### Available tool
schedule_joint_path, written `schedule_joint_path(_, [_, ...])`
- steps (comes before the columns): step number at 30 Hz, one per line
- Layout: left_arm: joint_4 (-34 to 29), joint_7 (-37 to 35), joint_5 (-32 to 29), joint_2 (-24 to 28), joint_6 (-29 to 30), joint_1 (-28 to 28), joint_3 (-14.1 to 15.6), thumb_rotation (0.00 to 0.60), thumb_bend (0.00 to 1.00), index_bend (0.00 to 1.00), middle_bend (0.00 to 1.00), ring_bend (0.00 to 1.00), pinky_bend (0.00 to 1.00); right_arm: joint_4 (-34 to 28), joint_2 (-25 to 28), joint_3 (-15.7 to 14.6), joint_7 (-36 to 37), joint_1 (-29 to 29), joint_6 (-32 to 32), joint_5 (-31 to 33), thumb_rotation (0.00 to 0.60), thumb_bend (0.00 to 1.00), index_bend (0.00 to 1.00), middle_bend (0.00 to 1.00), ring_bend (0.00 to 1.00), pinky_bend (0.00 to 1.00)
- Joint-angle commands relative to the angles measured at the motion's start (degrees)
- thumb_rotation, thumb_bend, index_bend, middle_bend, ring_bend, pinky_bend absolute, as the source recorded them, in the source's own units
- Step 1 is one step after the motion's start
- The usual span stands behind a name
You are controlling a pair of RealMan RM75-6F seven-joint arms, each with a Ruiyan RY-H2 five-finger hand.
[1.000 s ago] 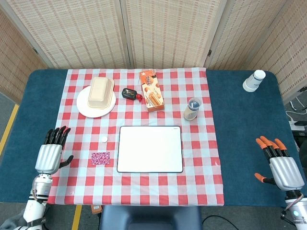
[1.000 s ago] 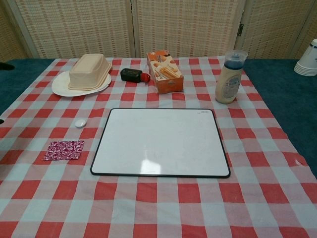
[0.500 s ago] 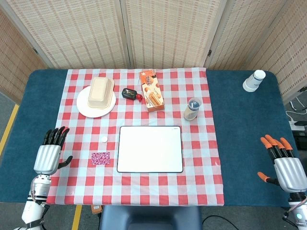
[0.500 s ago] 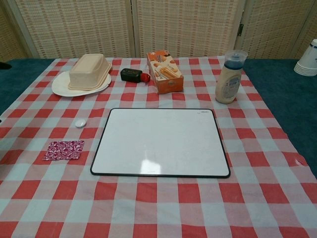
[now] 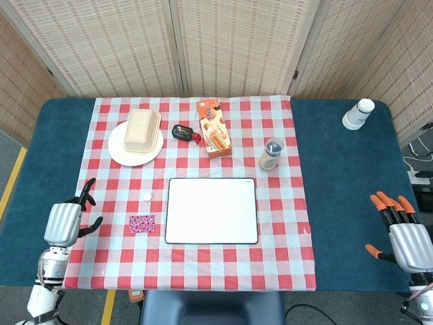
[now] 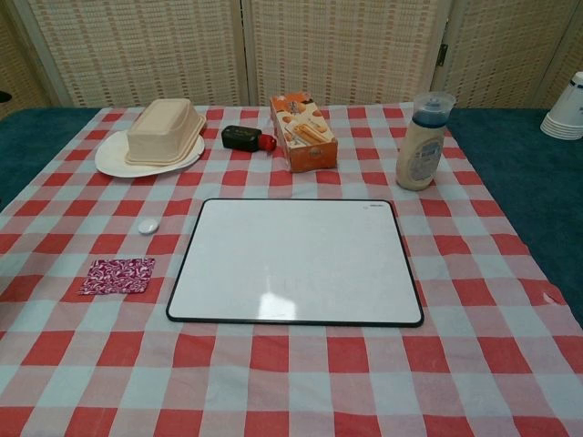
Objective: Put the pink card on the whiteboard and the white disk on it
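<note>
The pink patterned card lies flat on the checked cloth, just left of the whiteboard. A small white disk sits a little beyond the card, also left of the board. The whiteboard's surface is bare. My left hand hovers at the table's left edge, well left of the card, holding nothing, its dark fingers apart. My right hand is far off at the right edge over the blue cloth, fingers spread and empty. Only a sliver of my left hand shows in the chest view.
At the back left a white plate carries a beige box. A black and red object, an orange snack box and a bottle stand beyond the whiteboard. Stacked paper cups are at the far right.
My left hand has tipped, its fingers now leaning toward the right. My right hand has barely moved. Nothing on the table has moved.
</note>
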Motion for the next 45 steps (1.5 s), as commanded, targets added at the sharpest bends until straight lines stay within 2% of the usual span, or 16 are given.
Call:
schedule_joint_path(1, [-6.3,3.3,-2.4,3.9,-7.1,-1.5,2.1,0.600,0.26,0.32,0.97,0.99,1.00,0.1,0.1,0.0,0.4,0.0,0.1,-0.2,0.600,0.05,0.07,0.03,0.00,0.05])
schedule_joint_path(3, [-7.7,4.8,-2.7,4.7,-8.7,-2.1,2.6,0.600,0.27,0.36,1.00,1.00,1.00,0.2,0.2,-0.1,0.6,0.1,-0.1,-0.3,0.600,0.05,0.07,0.03,0.00,0.05])
schedule_joint_path(11, [-9.0,14.7,-3.6,3.0,-9.2,-2.6,4.4,0.600,0.25,0.31,1.00,1.00,1.00,0.3,0.3,-0.2,1.2,0.2,-0.2,-0.8,0.600,0.05,0.07,0.03,0.00,0.05])
schedule_joint_path(17, [-6.9,15.1,-4.4,-0.1,-10.9,-2.7,5.8,0.600,0.25,0.32,1.00,1.00,1.00,0.5,0.3,-0.2,1.6,-0.1,0.6,-1.2,0.600,0.05,0.07,0.03,0.00,0.05])
schedule_joint_path(24, [-7.8,22.0,-6.1,-3.3,-7.5,-2.9,3.8,0.600,0.25,0.30,1.00,1.00,1.00,0.7,0.3,0.0,1.8,0.0,0.4,-0.9,0.600,0.05,0.07,0.03,0.00,0.05])
schedule_joint_path(29, [-5.8,24.2,-9.2,-6.4,-8.3,-3.9,2.4,0.600,0.25,0.30,1.00,1.00,1.00,0.6,0.4,-0.1,2.0,-0.1,0.4,-0.9,0.600,0.05,0.07,0.03,0.00,0.05])
schedule_joint_path(37, [-3.1,22.8,-10.4,-8.2,-10.2,-4.9,2.3,0.600,0.25,0.25,1.00,1.00,1.00,0.8,0.3,0.0,2.0,0.1,-0.2,-0.6,0.600,0.05,0.07,0.03,0.00,0.05])
schedule_joint_path(45, [-3.5,23.2,-12.9,-9.6,-11.7,-6.1,1.6,0.600,0.25,0.25,1.00,1.00,1.00,0.9,0.4,0.1,2.1,0.4,-0.8,-0.3,0.600,0.05,0.07,0.03,0.00,0.05])
